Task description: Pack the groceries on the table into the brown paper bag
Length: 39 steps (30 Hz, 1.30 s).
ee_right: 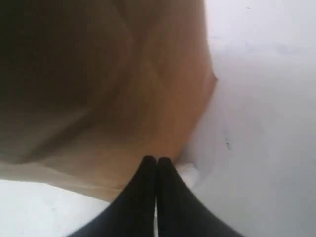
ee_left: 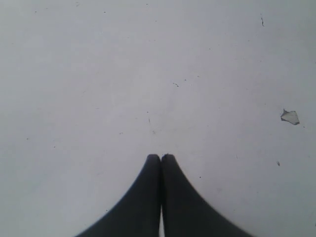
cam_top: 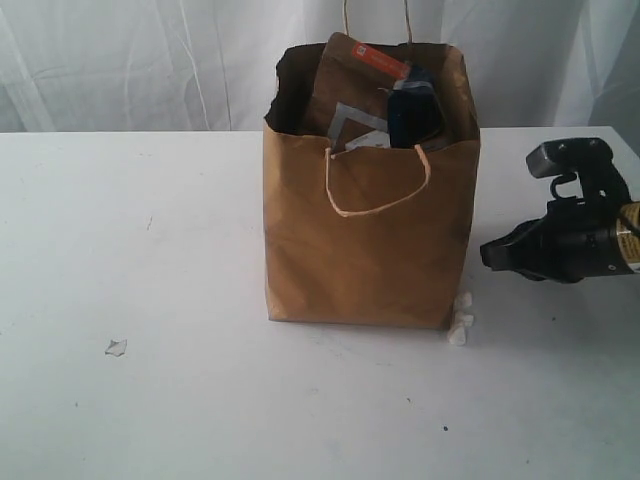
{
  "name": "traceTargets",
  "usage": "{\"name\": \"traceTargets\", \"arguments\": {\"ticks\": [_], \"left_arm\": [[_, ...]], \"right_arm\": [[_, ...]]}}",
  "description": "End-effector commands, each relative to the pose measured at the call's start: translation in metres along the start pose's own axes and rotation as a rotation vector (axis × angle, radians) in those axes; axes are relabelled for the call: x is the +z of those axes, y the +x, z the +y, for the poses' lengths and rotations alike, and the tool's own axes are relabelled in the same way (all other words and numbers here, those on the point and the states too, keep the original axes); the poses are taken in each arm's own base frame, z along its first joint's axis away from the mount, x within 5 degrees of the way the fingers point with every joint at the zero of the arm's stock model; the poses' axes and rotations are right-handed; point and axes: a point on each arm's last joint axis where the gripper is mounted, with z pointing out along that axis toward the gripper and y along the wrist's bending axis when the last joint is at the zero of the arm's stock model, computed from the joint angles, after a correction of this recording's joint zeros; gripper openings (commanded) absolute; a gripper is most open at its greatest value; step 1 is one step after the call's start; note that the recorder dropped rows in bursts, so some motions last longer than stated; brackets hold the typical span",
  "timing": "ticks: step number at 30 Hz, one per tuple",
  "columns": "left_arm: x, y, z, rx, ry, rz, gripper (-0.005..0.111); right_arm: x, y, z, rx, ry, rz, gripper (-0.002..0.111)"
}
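Right claw [ee_right: 156, 159] is pinched fully shut with nothing in it. Its tips are just beside the lower side of the brown paper bag [cam_top: 370, 240], near the right edge of the table [cam_top: 150, 250]. Left claw [ee_left: 160, 157] is shut and empty too, over bare tabletop with a tiny pale flake [ee_left: 290, 117] nearby. Bag stands upright toward the far edge, with the brown foil pouch [cam_top: 350, 75] and long dark pasta packet [cam_top: 415, 105] poking out the top. White scraps [cam_top: 460, 320] touch its bottom right corner.
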Motion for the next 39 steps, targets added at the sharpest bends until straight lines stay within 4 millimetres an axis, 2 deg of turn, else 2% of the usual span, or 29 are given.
{"name": "traceTargets", "arguments": {"ticks": [1, 6, 10, 14, 17, 20, 23, 28, 31, 32, 34, 35, 36, 39], "left_arm": [[0.001, 0.005, 0.001, -0.002, -0.010, 0.040, 0.000], [0.001, 0.005, 0.001, -0.002, -0.010, 0.040, 0.000], [0.001, 0.005, 0.001, -0.002, -0.010, 0.040, 0.000], [0.001, 0.005, 0.001, -0.002, -0.010, 0.040, 0.000], [0.001, 0.005, 0.001, -0.002, -0.010, 0.040, 0.000], [0.001, 0.005, 0.001, -0.002, -0.010, 0.040, 0.000], [0.001, 0.005, 0.001, -0.002, -0.010, 0.040, 0.000], [0.001, 0.005, 0.001, -0.002, -0.010, 0.040, 0.000], [0.001, 0.005, 0.001, -0.002, -0.010, 0.040, 0.000], [0.001, 0.005, 0.001, -0.002, -0.010, 0.040, 0.000], [0.001, 0.005, 0.001, -0.002, -0.010, 0.040, 0.000], [0.001, 0.005, 0.001, -0.002, -0.010, 0.040, 0.000], [0.001, 0.005, 0.001, -0.002, -0.010, 0.040, 0.000], [0.001, 0.005, 0.001, -0.002, -0.010, 0.040, 0.000]], "right_arm": [[-0.008, -0.004, 0.015, -0.008, -0.142, -0.022, 0.000], [-0.013, -0.008, 0.028, -0.025, -0.264, -0.049, 0.000], [-0.016, -0.012, 0.036, -0.156, -0.340, -0.130, 0.002], [-0.018, -0.019, 0.038, -0.175, -0.358, -0.235, 0.019], [-0.019, -0.020, 0.034, -0.217, -0.279, -0.396, 0.033], [-0.026, -0.017, 0.029, -0.222, -0.136, -0.628, 0.037], [-0.047, -0.011, 0.027, -0.084, 0.005, -0.873, 0.037], [-0.085, 0.005, 0.029, -0.060, 0.290, -1.032, 0.037], [-0.095, 0.018, 0.017, -0.072, 0.579, -0.877, 0.037], [-0.093, 0.025, 0.010, -0.148, 0.700, -0.709, 0.037], [-0.092, 0.025, 0.005, -0.318, 0.808, -0.570, 0.037], [-0.092, 0.020, 0.004, -0.389, 0.829, -0.524, 0.037], [-0.091, 0.017, 0.002, -0.384, 0.820, -0.499, 0.037], [-0.087, 0.002, 0.000, -0.254, 0.734, -0.405, 0.037]]}}
